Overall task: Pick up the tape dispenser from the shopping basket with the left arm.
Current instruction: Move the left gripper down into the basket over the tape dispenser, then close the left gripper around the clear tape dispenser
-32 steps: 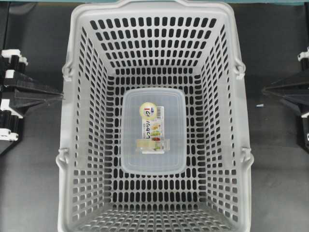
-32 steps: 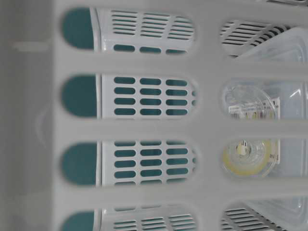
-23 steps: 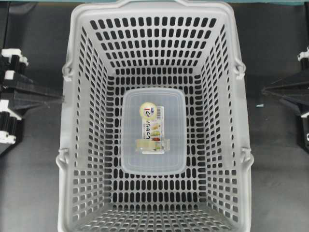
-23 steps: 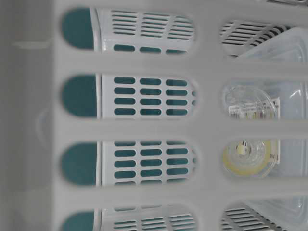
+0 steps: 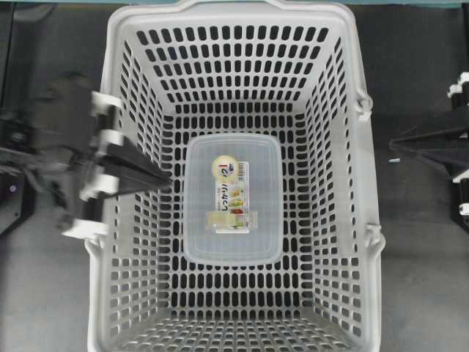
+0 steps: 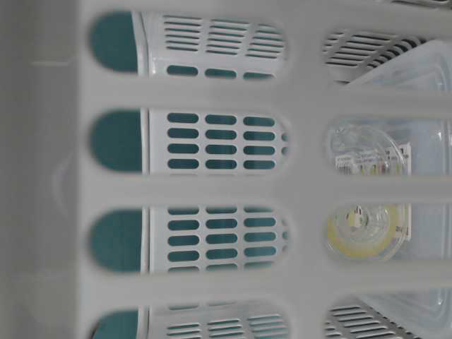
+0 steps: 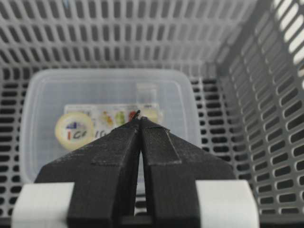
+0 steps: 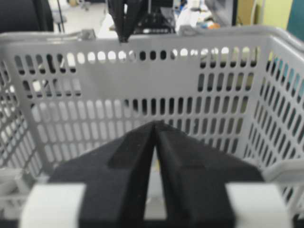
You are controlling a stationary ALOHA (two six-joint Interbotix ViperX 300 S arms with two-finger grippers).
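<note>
The left arm [image 5: 110,165], jaws pressed together and empty, reaches over the shopping basket [image 5: 352,44] rim at left of the frame; the tape dispenser [image 5: 232,198] lies ungrasped.

Light-grey slotted shopping basket [image 5: 121,44]

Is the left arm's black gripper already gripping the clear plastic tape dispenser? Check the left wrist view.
No: the left gripper has its fingers pressed together and empty above the clear plastic tape dispenser, which lies on the lid of the translucent food container in the grey slotted shopping basket.
</note>
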